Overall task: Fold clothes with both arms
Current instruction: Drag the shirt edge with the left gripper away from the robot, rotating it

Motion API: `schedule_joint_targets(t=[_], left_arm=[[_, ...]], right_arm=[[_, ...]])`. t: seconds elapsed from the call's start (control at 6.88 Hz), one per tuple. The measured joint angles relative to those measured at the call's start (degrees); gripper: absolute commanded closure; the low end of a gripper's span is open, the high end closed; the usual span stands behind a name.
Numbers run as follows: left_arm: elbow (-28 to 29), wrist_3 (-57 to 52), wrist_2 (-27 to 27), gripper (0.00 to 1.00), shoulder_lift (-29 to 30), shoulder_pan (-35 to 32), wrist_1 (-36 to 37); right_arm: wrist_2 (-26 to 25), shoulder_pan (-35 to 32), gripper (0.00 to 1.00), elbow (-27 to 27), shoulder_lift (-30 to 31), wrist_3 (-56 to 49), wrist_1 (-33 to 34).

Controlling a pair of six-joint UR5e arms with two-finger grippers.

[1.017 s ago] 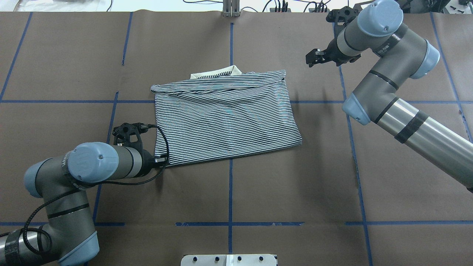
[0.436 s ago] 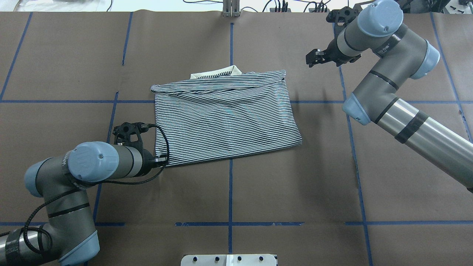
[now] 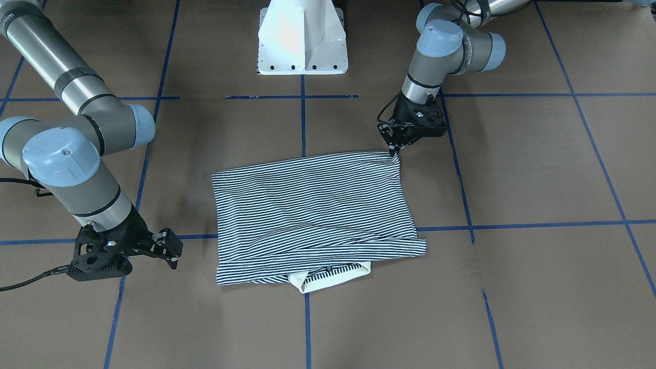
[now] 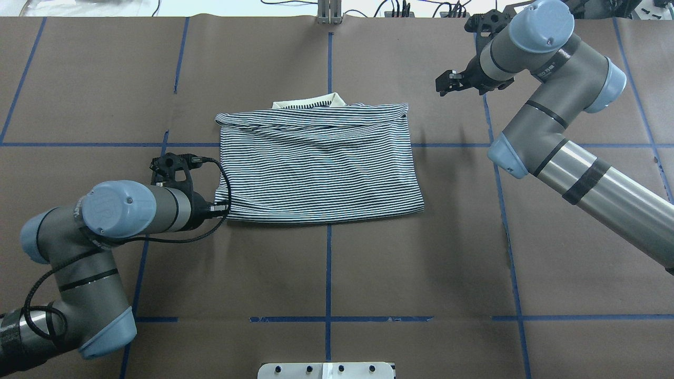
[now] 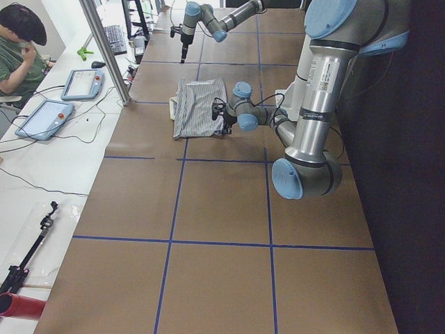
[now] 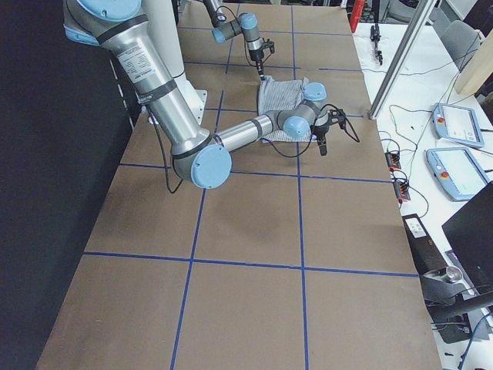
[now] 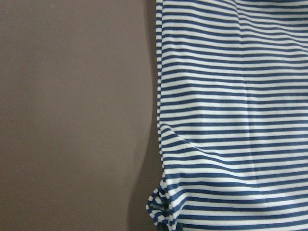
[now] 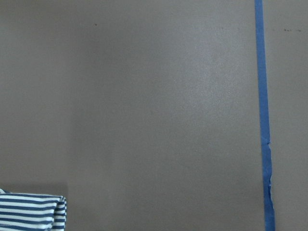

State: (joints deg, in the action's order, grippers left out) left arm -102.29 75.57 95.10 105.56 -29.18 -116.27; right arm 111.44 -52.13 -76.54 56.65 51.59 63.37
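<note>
The striped polo shirt lies folded on the table, its cream collar poking out at the far edge. It also shows in the front-facing view. My left gripper is low at the shirt's near-left corner and looks shut on that corner. The left wrist view shows striped cloth, bunched at the bottom, with the fingertips just showing at the bottom edge. My right gripper hovers open and empty beyond the shirt's far-right corner. The right wrist view shows only a shirt corner.
Brown paper with blue tape lines covers the table. The white pedestal base stands at the robot's edge. A metal post and cables sit at the far edge. An operator and teach pendants are beside the table.
My left gripper has moved away from the robot and slightly left, dragging the shirt's near-left corner with it. The near hem now lies straighter. The right arm has not moved.
</note>
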Motion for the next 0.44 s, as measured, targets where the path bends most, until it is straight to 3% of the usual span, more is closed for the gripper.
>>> schedule_joint_targets(t=[0.44], left_arm=[[12.00,-13.94,0.08,1.00,5.34,-12.40,-0.85]], right_arm=[[-0.08,0.08,0.00,0.10,-0.15,0.08,0.25]])
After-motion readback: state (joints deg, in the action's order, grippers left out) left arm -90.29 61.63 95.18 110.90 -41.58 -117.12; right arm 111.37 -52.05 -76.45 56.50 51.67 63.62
